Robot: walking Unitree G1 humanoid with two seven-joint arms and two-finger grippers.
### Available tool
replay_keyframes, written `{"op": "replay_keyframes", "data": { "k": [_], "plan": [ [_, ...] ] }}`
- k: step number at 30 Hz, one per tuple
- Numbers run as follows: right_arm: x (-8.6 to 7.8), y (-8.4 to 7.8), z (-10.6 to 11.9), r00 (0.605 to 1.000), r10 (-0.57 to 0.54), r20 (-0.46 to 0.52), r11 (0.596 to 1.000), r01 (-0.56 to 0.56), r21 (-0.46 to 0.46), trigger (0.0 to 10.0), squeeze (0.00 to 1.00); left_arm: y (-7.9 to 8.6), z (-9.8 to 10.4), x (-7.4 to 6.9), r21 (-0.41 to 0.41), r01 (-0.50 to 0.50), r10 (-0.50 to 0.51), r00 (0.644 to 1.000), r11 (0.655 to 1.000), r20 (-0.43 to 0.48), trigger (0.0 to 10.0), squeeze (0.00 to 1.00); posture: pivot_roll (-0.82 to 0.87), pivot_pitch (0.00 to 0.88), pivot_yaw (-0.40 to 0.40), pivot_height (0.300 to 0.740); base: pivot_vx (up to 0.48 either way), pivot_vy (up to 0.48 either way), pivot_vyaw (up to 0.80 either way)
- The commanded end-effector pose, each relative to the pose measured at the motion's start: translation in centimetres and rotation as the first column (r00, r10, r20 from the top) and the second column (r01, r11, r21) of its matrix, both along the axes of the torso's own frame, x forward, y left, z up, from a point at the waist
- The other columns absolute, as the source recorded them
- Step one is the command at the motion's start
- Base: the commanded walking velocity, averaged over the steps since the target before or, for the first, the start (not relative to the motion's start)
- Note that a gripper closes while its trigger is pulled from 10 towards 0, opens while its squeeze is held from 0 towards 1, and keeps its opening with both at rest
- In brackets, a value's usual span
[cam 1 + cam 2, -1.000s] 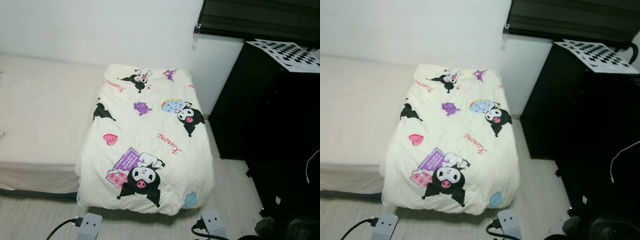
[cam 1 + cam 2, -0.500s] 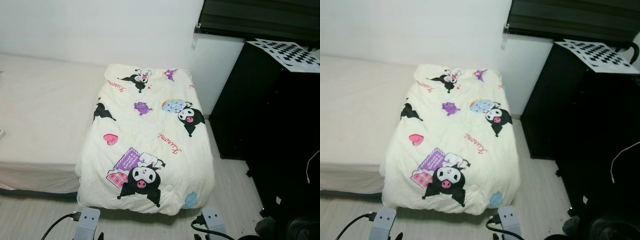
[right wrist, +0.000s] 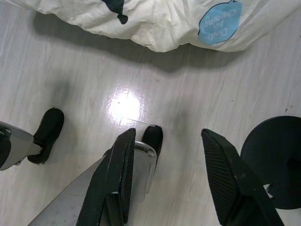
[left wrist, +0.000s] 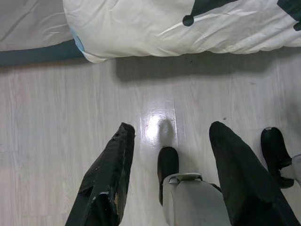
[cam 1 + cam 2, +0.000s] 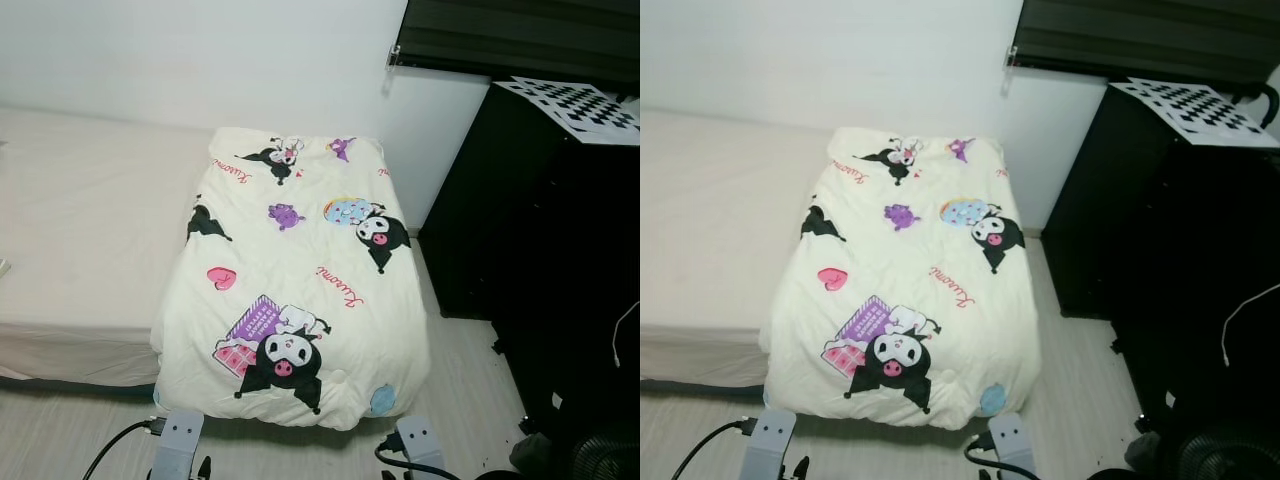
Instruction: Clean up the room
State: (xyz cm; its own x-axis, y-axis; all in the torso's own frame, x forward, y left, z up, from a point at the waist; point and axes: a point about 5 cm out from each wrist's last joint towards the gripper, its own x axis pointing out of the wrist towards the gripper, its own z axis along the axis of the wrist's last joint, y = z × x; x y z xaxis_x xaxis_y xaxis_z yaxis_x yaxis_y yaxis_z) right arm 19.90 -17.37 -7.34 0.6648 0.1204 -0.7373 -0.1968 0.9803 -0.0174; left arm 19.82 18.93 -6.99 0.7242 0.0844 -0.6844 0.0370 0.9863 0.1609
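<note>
A cream blanket [image 5: 295, 280] printed with black-and-white cartoon figures lies spread over the right part of a low bed [image 5: 90, 230]. Its near end hangs over the bed's foot toward the floor [image 4: 155, 33]. Both my arms hang low in front of the bed, the left wrist [image 5: 178, 442] and the right wrist [image 5: 416, 442] at the bottom edge. In the left wrist view my left gripper [image 4: 171, 127] is open above the pale wood floor. My right gripper [image 3: 168, 133] is also open over the floor, just short of the blanket's hanging edge [image 3: 188, 28].
A tall black cabinet [image 5: 530, 230] stands right of the bed, with a checkerboard sheet [image 5: 575, 103] on top. A black fan base [image 3: 273, 160] sits on the floor at the lower right. My black feet [image 4: 168, 162] stand on the floor. A dark blind [image 5: 520, 35] hangs above.
My two wrists at the bottom edge have shifted slightly, the right one a little toward the left. The blanket and bed lie as before.
</note>
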Motion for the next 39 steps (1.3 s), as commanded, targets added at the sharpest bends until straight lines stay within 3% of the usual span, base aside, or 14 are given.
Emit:
{"op": "replay_keyframes", "data": {
  "k": [1, 7, 32, 39],
  "plan": [
    [-0.3, -0.2, -0.2, 1.0, -0.005, -0.011, 1.0, 0.005, -0.007, 10.0, 0.0, -0.1, -0.3, -0.6, -0.003, -0.007, 0.007, 1.0, 1.0, -0.015, 10.0, 0.0, 0.05, 0.0, -0.074, 0.74, 0.0, 0.0, 0.0],
    [-0.5, -0.3, -0.3, 1.0, -0.003, -0.027, 1.0, 0.003, -0.014, 10.0, 0.0, 0.0, -0.3, -0.6, 0.001, -0.014, 0.014, 1.0, 1.0, -0.008, 10.0, 0.0, 0.06, 0.0, -0.075, 0.74, 0.0, 0.0, 0.0],
    [-1.5, -0.5, -0.9, 0.998, -0.015, -0.067, 1.0, 0.013, -0.027, 10.0, 0.0, 0.1, -0.3, -0.6, 0.009, -0.023, 0.023, 1.0, 1.0, -0.006, 10.0, 0.0, 0.06, 0.0, -0.074, 0.74, 0.0, 0.348, 0.0],
    [-1.6, -0.5, -0.9, 0.997, -0.018, -0.069, 0.999, 0.016, -0.028, 10.0, 0.0, 0.1, -0.3, -0.6, 0.013, -0.013, 0.013, 1.0, 1.0, -0.007, 10.0, 0.0, 0.05, 0.0, -0.067, 0.74, 0.0, 0.073, 0.0]
  ]
}}
